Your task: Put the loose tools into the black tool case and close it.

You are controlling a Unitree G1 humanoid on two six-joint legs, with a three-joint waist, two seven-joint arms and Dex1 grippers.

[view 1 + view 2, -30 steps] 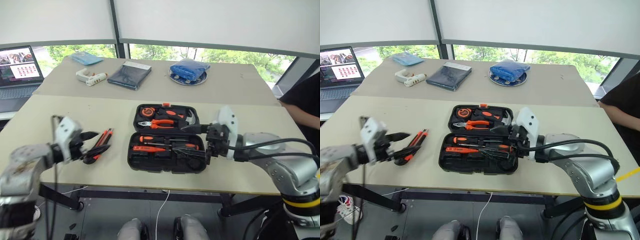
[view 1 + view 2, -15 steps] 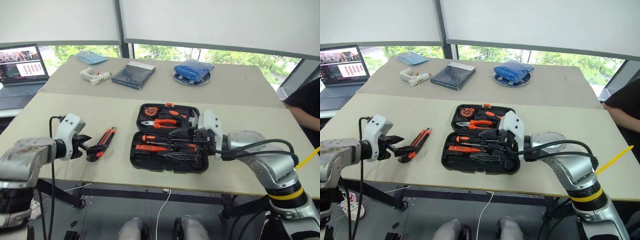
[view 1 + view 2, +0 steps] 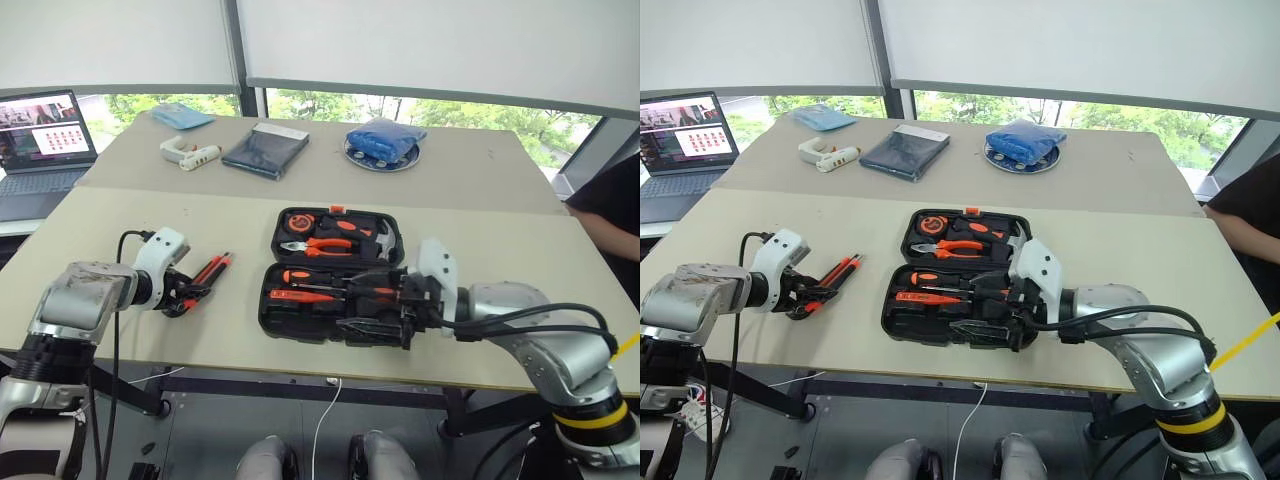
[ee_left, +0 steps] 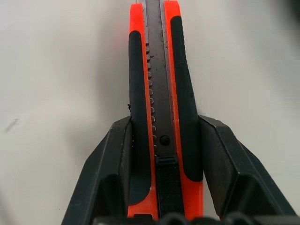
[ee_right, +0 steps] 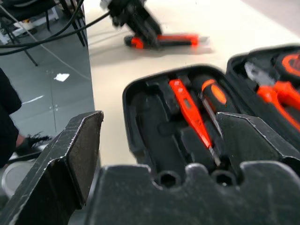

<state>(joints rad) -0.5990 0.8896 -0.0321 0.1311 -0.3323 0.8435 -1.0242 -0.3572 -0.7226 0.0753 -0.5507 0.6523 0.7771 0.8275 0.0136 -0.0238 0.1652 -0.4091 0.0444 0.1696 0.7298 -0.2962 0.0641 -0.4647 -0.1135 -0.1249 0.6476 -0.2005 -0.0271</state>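
The black tool case [image 3: 335, 270] lies open near the tabletop [image 3: 480, 230] front edge. The right tool [image 3: 405, 310], fingers spread apart, hovers over its near half. Left of the case, the left tool [image 3: 185, 293] clamps the utility knife [image 4: 161, 108] lying on the tabletop. Beyond: glue gun [image 3: 185, 152], blue pouch [image 3: 262, 150], laptop [image 3: 40, 135].

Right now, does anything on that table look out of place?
One thing: the knife lies on the table outside the open case, with the left gripper closed around it. Nothing looks spilled or broken.
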